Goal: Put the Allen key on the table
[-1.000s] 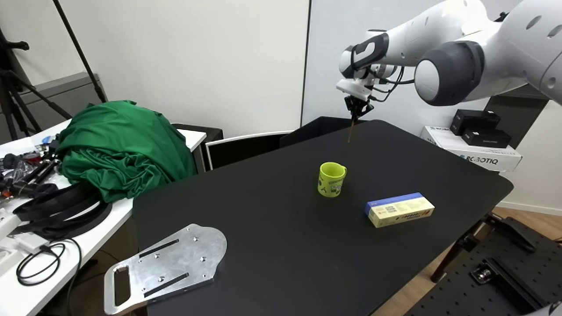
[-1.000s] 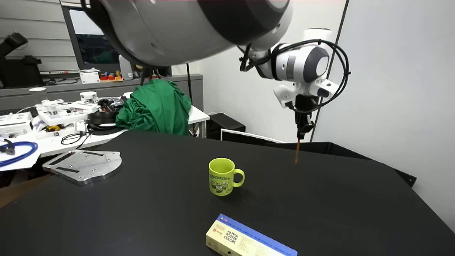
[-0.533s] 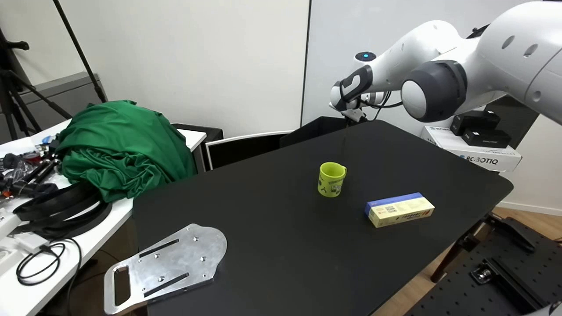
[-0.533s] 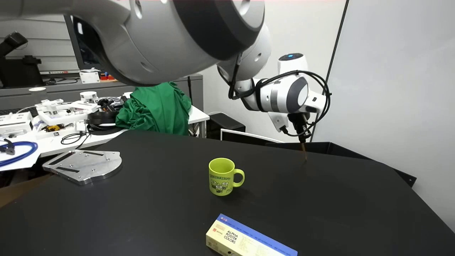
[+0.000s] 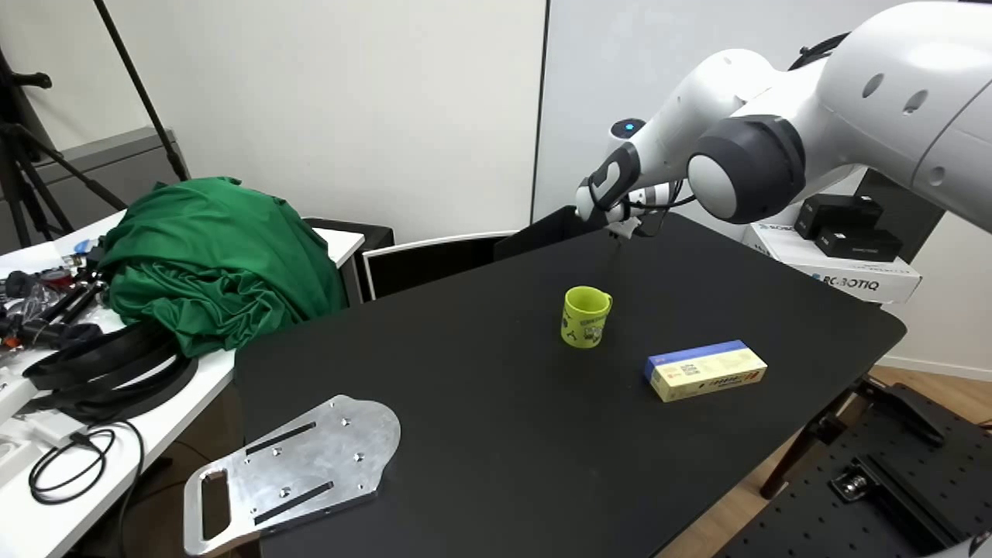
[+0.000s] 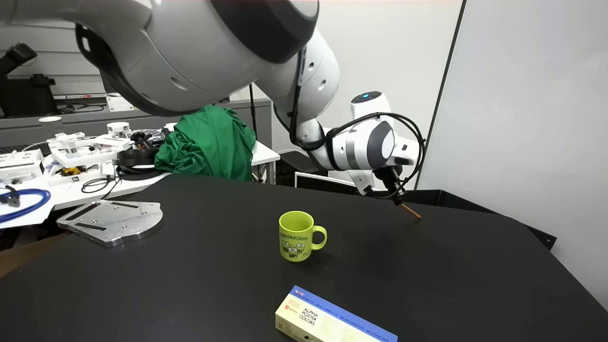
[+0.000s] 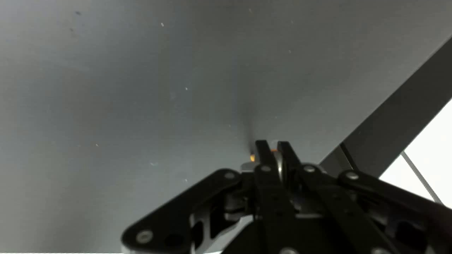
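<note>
Allen key (image 6: 411, 212) pinched in pincer (image 7: 273, 144), slanting down beyond its tips toward table (image 6: 213, 266), contact unclear

Pale walls (image 5: 349, 108) stand behind a cluttered white desk (image 5: 337, 242) and grey cabinet (image 6: 263, 123), above light-brown floor (image 5: 949, 392).

The yellow-and-blue box (image 6: 327, 317) reads "ALPHA POSTER COLORS" — the white carton (image 5: 841, 271), "ROBOTIQ"
</note>
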You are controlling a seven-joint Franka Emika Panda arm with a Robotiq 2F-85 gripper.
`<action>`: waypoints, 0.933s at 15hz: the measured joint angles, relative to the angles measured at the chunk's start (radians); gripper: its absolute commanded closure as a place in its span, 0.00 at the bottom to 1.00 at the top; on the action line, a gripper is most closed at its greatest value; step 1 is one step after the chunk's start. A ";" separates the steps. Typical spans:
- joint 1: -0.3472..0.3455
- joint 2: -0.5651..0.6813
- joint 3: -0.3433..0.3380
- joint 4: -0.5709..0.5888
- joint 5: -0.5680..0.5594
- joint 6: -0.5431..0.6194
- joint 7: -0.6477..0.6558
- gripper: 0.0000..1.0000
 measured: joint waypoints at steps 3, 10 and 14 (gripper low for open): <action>0.017 -0.003 0.002 -0.028 0.004 -0.105 0.000 0.98; 0.017 -0.039 0.029 -0.023 0.042 -0.515 0.000 0.98; -0.038 -0.070 0.113 0.011 0.019 -0.719 0.027 0.98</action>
